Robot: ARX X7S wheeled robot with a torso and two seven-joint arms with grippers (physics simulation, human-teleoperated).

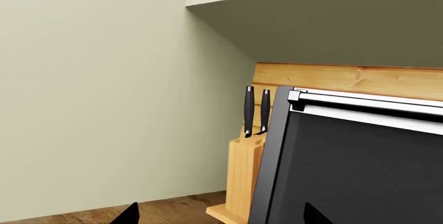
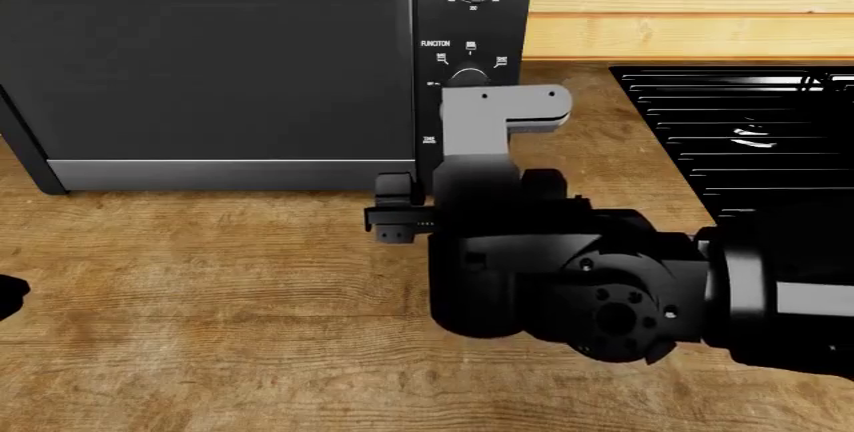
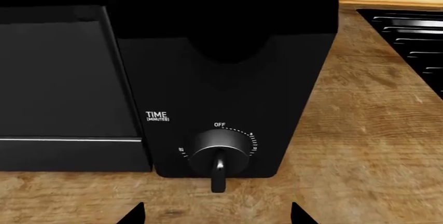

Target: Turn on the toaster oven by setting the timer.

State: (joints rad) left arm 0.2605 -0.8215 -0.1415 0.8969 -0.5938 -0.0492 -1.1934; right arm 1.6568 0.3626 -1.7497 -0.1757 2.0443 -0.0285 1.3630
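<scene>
Right gripper [image 2: 400, 207]: your right arm has it low in front of the toaster oven [image 2: 214, 62], by the knob panel; its two tips show apart, nothing between them.
Timer [image 3: 220, 149]: lowest knob, labelled TIME; its grip ridge stands upright, in line with OFF, so it looks not yet turned, though you can't confirm the oven is off.
Left gripper [image 1: 218, 214]: spread, empty, beside the oven's far side.
Around: knife block [image 1: 239, 180] on the tabletop [image 2: 200, 332], stovetop [image 2: 747, 122] opposite; nothing blocks the knob.

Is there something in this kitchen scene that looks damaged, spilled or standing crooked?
Nothing stands out. The toaster oven sits square on the wooden counter with its door shut, the knife block stands upright beside it, and the timer looks intact. No spills show.
</scene>
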